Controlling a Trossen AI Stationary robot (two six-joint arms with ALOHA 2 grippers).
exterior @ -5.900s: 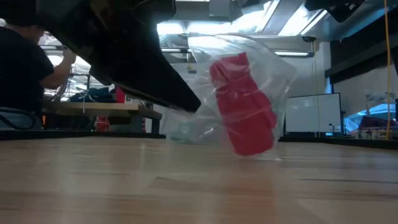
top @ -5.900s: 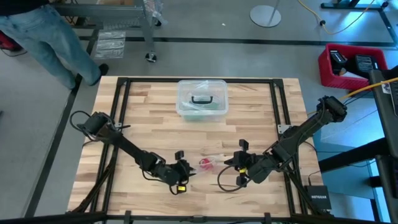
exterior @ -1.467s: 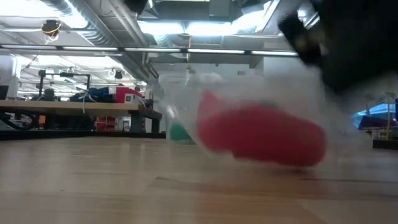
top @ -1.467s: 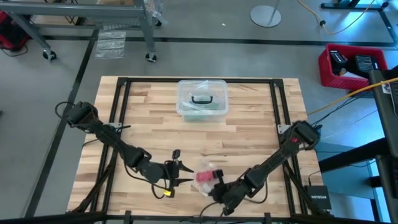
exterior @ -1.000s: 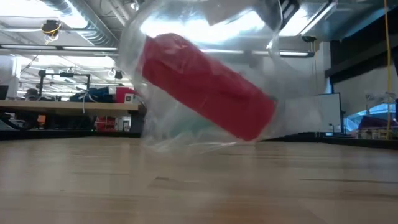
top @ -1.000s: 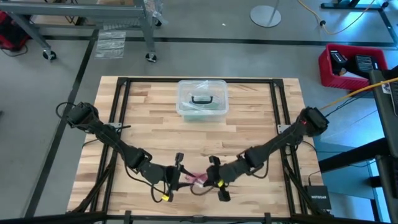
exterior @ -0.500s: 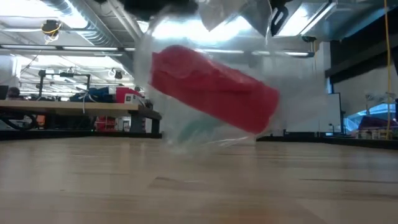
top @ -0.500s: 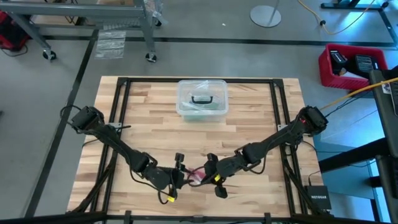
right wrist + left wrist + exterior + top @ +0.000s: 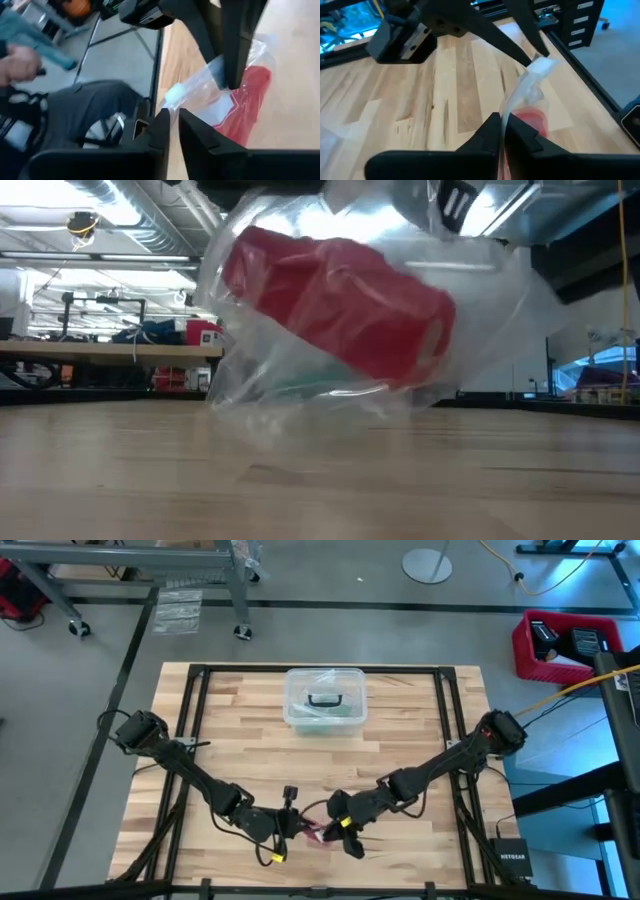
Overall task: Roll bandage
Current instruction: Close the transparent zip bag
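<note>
My left gripper [image 9: 501,131] pinches one side of the small clear plastic bag's [image 9: 500,300] mouth and my right gripper's fingers are parted at its edge, above the wooden desk [image 9: 230,720], to pull it open, because the short red fabric bandage roll [image 9: 335,295] hangs inside.

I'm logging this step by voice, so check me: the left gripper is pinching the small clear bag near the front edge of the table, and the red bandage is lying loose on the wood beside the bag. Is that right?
Not quite. The bandage is not loose beside the bag; it sits inside it, lifted off the table, as the low view shows. The rest stands: the left gripper pinches the bag near the table's front edge.
</note>
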